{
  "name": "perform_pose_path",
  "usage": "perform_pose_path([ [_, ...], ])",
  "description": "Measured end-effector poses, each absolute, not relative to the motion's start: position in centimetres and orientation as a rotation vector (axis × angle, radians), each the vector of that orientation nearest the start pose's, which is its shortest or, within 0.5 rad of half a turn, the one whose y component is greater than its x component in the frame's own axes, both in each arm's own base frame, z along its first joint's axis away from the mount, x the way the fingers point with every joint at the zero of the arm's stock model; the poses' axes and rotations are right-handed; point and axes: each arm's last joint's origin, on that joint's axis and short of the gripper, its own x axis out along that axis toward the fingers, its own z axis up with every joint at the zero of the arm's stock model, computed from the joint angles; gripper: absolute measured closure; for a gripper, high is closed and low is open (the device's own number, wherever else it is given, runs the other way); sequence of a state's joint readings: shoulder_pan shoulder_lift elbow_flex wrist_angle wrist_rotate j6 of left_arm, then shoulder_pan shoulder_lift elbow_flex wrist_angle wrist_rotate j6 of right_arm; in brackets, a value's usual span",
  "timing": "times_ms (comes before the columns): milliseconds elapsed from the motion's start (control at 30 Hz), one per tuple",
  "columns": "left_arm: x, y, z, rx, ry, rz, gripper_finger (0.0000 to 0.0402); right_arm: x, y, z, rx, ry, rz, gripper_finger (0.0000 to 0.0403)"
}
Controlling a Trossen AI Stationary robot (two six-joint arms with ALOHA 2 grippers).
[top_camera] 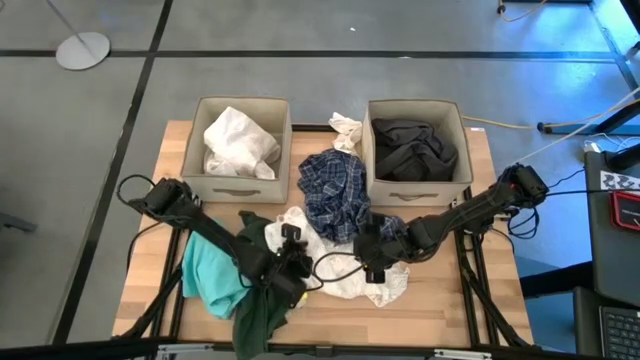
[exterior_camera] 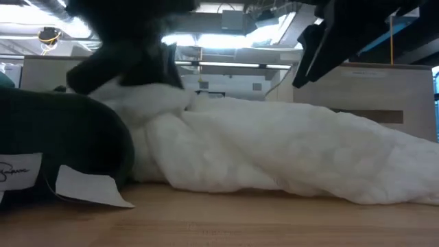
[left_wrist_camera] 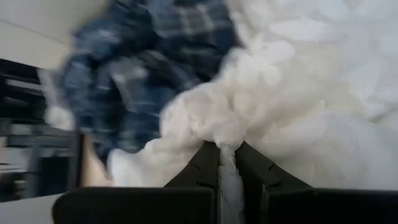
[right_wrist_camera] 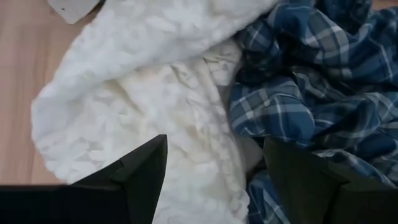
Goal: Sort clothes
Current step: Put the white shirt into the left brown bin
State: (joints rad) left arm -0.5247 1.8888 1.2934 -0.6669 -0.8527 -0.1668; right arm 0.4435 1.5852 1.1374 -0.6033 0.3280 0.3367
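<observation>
left pincer [left_wrist_camera: 227, 155] is clamped on a pinch of the white garment [top_camera: 335, 262] at the near middle of the counter [top_camera: 450, 300]. right pincer [right_wrist_camera: 214, 177] hangs with jaws apart over the same white garment, just beside the plaid shirt [top_camera: 335, 195]. risk: the pinch looks thin, so the fabric could slip out on the lift. the plaid shirt lies against the white garment and could drag along. the dark green garment [top_camera: 262, 310] under the left arm may snag too.
</observation>
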Motion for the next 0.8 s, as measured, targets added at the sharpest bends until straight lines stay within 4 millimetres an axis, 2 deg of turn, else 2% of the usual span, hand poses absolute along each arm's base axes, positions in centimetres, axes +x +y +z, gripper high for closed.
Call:
perform_pose_path([
  [167, 32.1, -16.4, 22.3, 0.647, 0.840, 0.420, 0.0386, 28.7, 13.6, 23.3, -0.115, 0.961, -0.071, 0.0134],
  [433, 29.6, -14.7, 29.0, 0.600, 0.674, 0.495, 0.0387, 28.1, 14.3, 23.2, -0.121, 0.954, -0.101, 0.0134],
  [800, 25.4, -9.9, 36.6, 0.593, 0.524, 0.639, 0.0387, 28.1, 14.1, 23.2, -0.123, 0.950, -0.130, 0.0134],
])
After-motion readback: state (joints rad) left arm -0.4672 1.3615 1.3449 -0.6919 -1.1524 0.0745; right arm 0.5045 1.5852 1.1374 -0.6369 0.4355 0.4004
